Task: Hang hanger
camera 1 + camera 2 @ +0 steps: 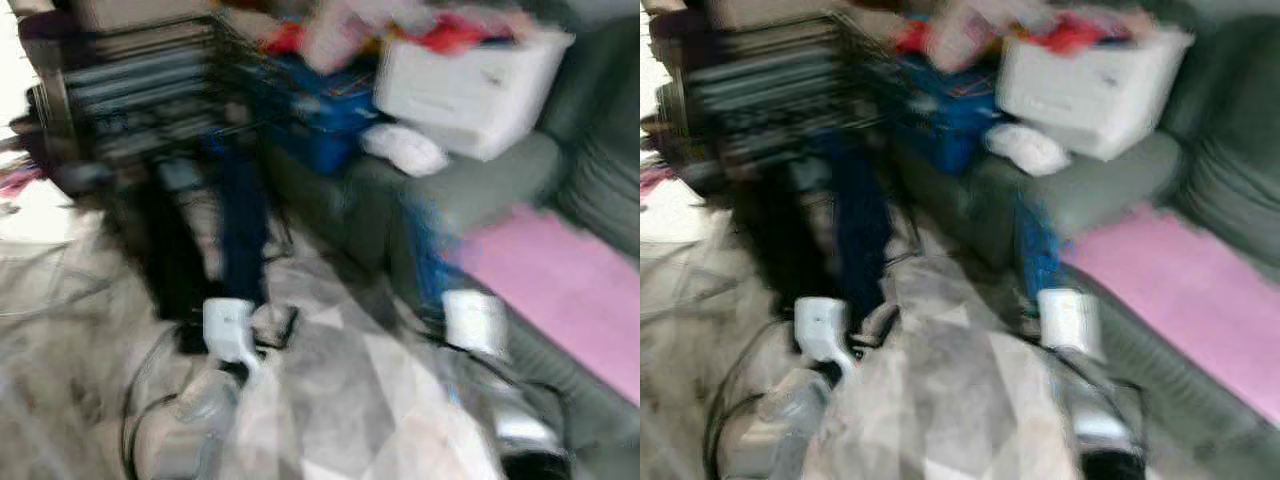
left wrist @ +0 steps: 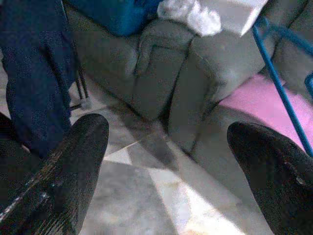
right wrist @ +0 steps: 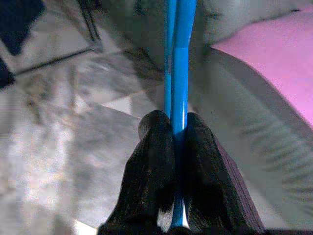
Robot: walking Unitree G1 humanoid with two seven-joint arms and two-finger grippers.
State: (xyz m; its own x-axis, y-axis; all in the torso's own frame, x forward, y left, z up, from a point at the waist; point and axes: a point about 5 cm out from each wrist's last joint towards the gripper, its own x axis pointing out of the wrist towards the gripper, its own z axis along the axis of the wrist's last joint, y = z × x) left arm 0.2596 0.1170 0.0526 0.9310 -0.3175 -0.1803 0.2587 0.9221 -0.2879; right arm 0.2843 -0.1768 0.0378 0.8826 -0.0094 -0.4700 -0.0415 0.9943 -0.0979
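Blurring smears both eye views, but the scene can be read from left to right: at the far left stands a dark rack (image 1: pixel 140 90) of stacked shelves, with dark blue clothing (image 1: pixel 240 220) hanging down in front of it toward the pale marbled floor (image 1: pixel 330 380). Near the bottom left the robot's left arm reaches forward, and in its wrist view the left tool (image 2: pixel 168 147) has its two black fingers (image 2: pixel 73 166) spread wide with nothing between them, pointed at the floor and the base of a grey-green sofa (image 2: pixel 161 78). Further right in the eye views, a blue bag or box (image 1: pixel 320 110) sits on the sofa's far end, with a crumpled white cloth (image 1: pixel 405 150) just beside it and a white box (image 1: pixel 470 85) heaped with red and pink items to its right. A pink sheet or mat (image 1: pixel 560 280) lies over the sofa seat at the right. The right arm comes up at the near right, and its wrist view shows the right tool (image 3: pixel 178 147) pinched tight on the blue hanger (image 3: pixel 178 73), a thin blue bar running straight out from between the black fingers (image 3: pixel 151 166) toward the sofa edge, above the floor and just left of the pink sheet.
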